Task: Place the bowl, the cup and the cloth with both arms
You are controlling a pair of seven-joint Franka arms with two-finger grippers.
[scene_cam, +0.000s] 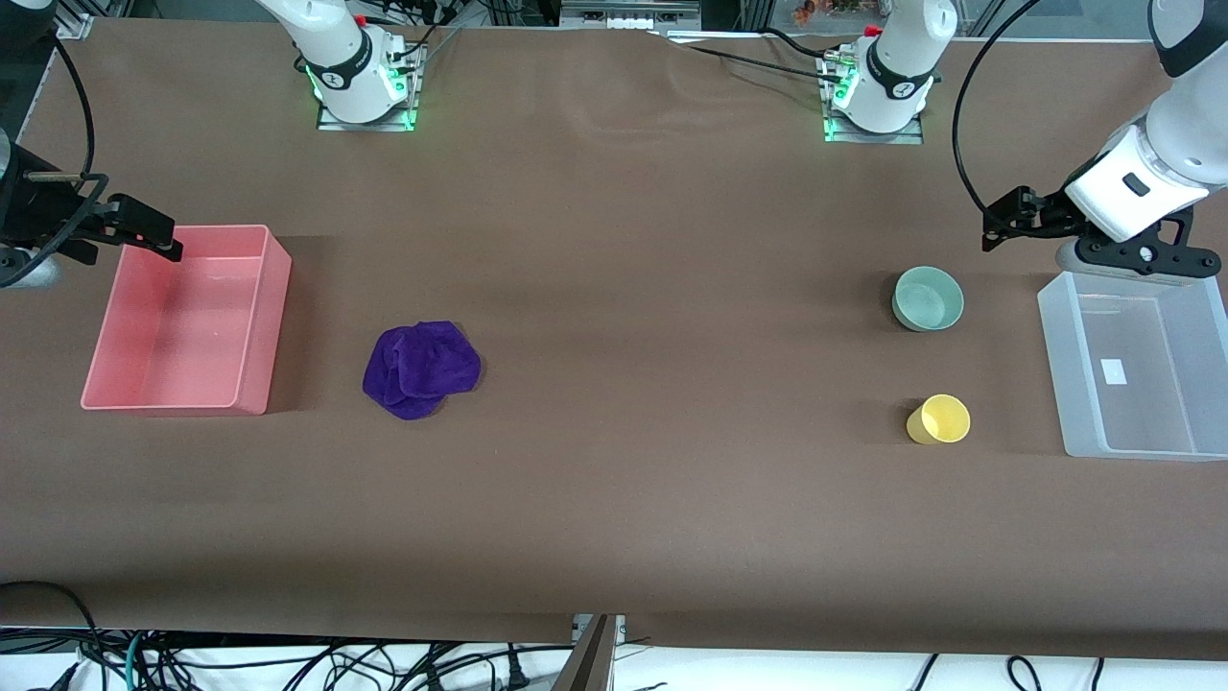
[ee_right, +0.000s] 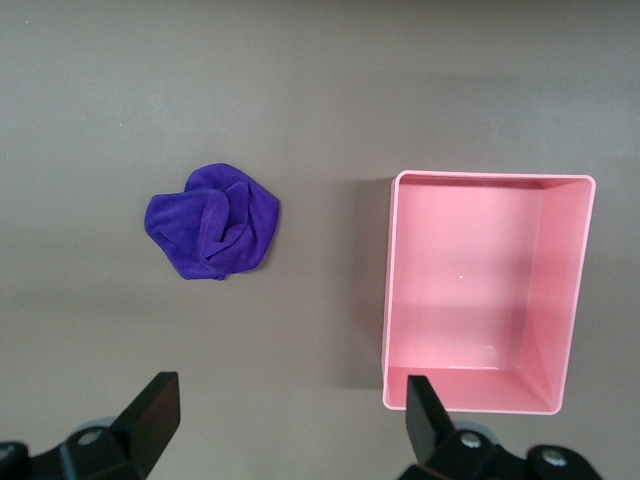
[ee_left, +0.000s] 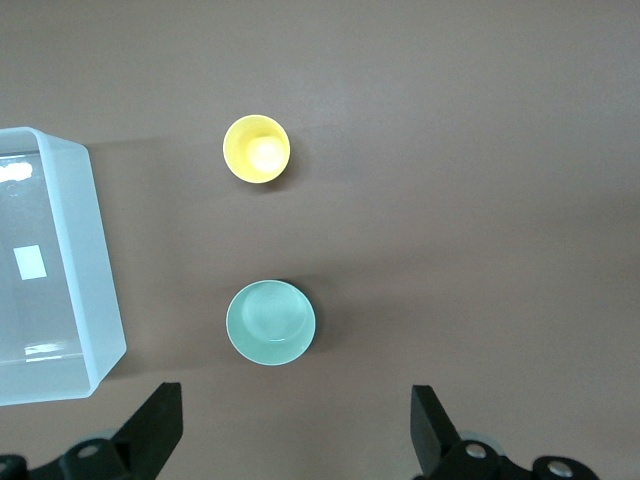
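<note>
The pale mint-green bowl (scene_cam: 929,298) stands upright toward the left arm's end of the table. The yellow cup (scene_cam: 939,419) stands nearer to the front camera than the bowl. Both show in the left wrist view, bowl (ee_left: 271,322) and cup (ee_left: 256,149). The purple cloth (scene_cam: 422,369) lies rumpled beside the pink bin; it also shows in the right wrist view (ee_right: 213,235). My left gripper (scene_cam: 998,226) (ee_left: 295,410) is open and empty, up in the air over bare table beside the bowl. My right gripper (scene_cam: 158,238) (ee_right: 290,400) is open and empty, over the pink bin's edge.
A pink bin (scene_cam: 278,288) (ee_right: 388,290) stands empty at the right arm's end. A clear plastic bin (scene_cam: 1053,326) (ee_left: 100,290) stands empty at the left arm's end, beside the bowl and cup. Brown table cover spreads between cloth and bowl.
</note>
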